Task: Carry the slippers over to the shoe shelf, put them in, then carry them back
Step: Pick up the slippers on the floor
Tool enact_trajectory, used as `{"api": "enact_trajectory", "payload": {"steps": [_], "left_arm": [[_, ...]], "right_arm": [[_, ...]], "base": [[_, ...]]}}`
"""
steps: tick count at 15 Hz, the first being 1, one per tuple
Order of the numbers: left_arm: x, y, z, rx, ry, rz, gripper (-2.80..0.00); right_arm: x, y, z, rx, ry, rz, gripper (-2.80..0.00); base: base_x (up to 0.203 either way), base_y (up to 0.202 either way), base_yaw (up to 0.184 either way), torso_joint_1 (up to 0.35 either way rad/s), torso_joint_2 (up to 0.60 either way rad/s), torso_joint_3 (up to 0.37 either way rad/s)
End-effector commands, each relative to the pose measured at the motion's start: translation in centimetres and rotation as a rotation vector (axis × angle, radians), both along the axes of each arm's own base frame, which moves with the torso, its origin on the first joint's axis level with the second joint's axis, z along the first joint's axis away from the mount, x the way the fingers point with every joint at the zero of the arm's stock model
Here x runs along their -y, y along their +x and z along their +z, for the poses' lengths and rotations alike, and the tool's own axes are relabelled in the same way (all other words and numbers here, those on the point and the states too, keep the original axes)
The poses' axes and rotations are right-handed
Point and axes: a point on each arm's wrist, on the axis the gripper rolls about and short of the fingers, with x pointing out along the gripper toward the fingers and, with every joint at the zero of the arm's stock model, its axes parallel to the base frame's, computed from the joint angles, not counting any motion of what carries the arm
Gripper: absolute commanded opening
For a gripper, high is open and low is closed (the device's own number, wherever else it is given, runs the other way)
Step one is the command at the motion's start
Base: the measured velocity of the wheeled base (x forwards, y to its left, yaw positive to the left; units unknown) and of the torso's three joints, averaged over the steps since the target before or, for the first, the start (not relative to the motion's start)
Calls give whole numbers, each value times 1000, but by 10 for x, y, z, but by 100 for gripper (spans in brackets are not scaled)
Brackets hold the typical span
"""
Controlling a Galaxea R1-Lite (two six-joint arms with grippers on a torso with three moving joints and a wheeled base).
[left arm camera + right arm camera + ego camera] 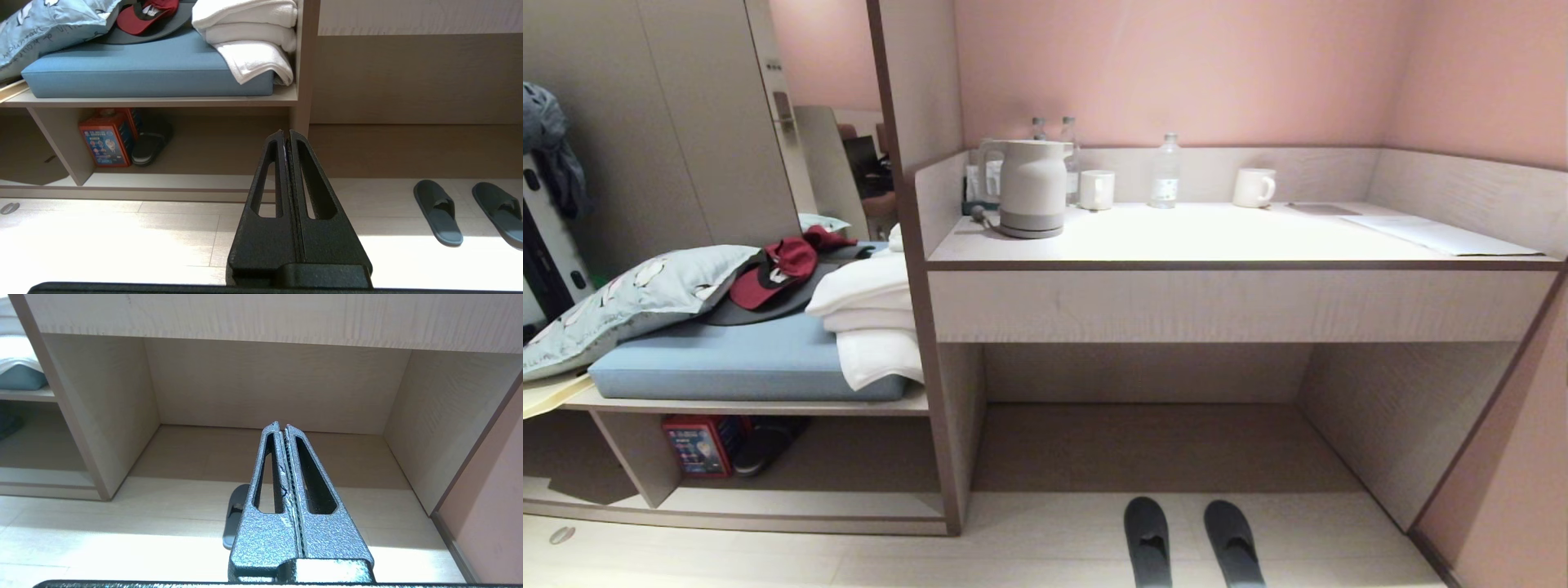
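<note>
The slippers (1188, 541) lie side by side on the pale floor (768, 563) just in front of the desk (1217, 237), toes pointing into the recess under it, the two a little apart and not touching. The desk serves as the landmark here. To its left, beyond an upright wooden panel, sits the shoe shelf (792, 510), a low light-wood cubby with a pale base board. Inside that cubby, toward the end far from the desk, stand a red box (696, 445) and a lone black shoe (764, 445) touching it. On the bench board above the cubby rest a blue cushion (735, 359), a stack of white towels (870, 327) against the panel, a red cap (772, 273) and a patterned pillow (629, 298).

On the desk top stand a kettle (1033, 188) at the left end, two white mugs (1254, 188) (a clear bottle (1165, 173) between them) and some papers toward the right.

The left gripper (286, 132) hangs above the floor before the panel, its fingers pressed together on nothing. The right gripper (282, 424) faces the desk's recess, fingers likewise together and empty, with one slipper partly hidden beneath it.
</note>
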Motion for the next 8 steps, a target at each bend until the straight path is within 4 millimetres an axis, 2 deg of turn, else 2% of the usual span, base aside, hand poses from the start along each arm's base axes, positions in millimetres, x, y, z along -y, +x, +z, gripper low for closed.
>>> {"api": "enact_trajectory", "payload": {"steps": [1, 8], "left_arm": [[0, 0, 0, 0, 0, 1, -280], [0, 0, 0, 0, 0, 1, -280]], "right_arm": [[0, 0, 0, -2, 0, 0, -280], [0, 0, 0, -2, 0, 0, -280]], "base": [[0, 0, 0, 0, 0, 0], [0, 0, 0, 0, 0, 0]]}}
